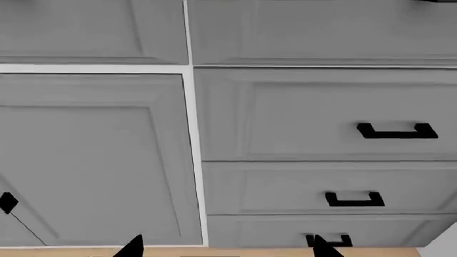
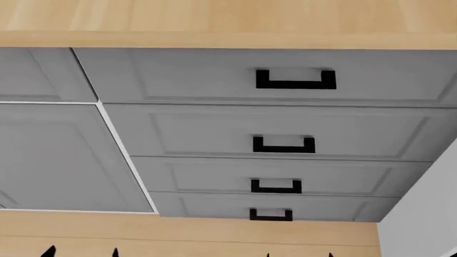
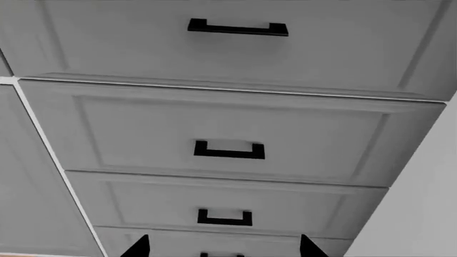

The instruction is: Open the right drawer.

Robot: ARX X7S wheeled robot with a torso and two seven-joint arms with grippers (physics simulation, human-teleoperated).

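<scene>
Grey cabinetry, right drawer (image 2: pixel 271 75) shut, well apart from spread right gripper (image 3: pixel 222 247), left gripper (image 1: pixel 228 247) spread.

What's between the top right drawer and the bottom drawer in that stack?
Head view: second drawer and third drawer, both shut, separate the right drawer from the bottom drawer.

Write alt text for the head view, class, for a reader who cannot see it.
A stack of four closed light-grey drawers, each with a black U-shaped handle at its centre, sits under a light wood countertop. A grey cabinet door stands to their left, and dark pincer tips just show at the bottom edge.
</scene>
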